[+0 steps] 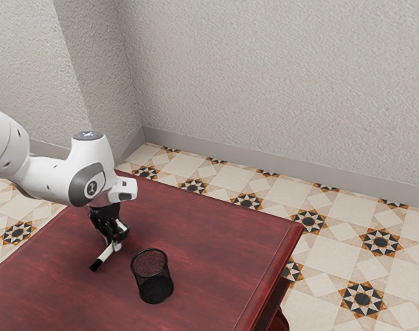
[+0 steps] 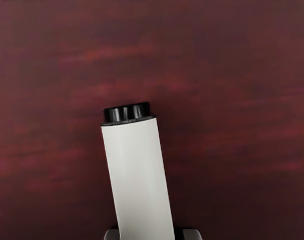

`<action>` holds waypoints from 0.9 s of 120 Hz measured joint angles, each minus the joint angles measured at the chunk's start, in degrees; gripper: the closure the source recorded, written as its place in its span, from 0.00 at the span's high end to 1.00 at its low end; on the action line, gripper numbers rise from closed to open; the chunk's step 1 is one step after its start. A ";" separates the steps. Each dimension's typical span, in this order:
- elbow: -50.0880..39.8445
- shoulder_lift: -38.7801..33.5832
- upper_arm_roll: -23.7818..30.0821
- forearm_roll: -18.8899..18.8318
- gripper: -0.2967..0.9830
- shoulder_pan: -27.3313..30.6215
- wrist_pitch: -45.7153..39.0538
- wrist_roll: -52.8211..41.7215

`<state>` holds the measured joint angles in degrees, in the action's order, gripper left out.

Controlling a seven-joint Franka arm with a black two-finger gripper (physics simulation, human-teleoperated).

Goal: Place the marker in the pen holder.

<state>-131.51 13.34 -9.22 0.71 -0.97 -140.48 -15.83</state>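
While the gripper (image 1: 116, 244) holds the white marker (image 1: 107, 257), fingers parted just its width, black end toward seven o'clock in the exterior view, mesh pen holder (image 1: 153, 277) at about four o'clock from the gripper

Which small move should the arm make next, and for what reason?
I would probably lift the marker slightly, so it can later clear the rim of the holder. The gripper is shut on the marker, which is outside the holder, and the holder stands upright.
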 joint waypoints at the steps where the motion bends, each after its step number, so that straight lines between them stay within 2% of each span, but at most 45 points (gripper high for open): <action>1: 0.00 0.00 0.01 -0.01 0.26 0.00 -0.02 0.00; 21: -0.14 -1.57 -0.04 -0.35 0.20 -0.14 -0.39 0.39; 37: -1.84 -7.76 1.26 -0.04 0.18 -0.17 -4.60 1.08; 56: -9.78 -21.33 6.95 0.59 0.16 0.25 -14.44 1.78; 74: -16.46 -31.36 11.10 1.24 0.16 -0.28 -20.99 1.87; 88: -19.61 -34.29 15.25 2.79 0.15 -0.26 -24.45 1.66; 108: -20.62 -33.90 22.28 6.86 0.15 -0.23 -27.15 1.21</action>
<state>-152.13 -20.56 13.06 7.57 -1.21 -167.62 -14.62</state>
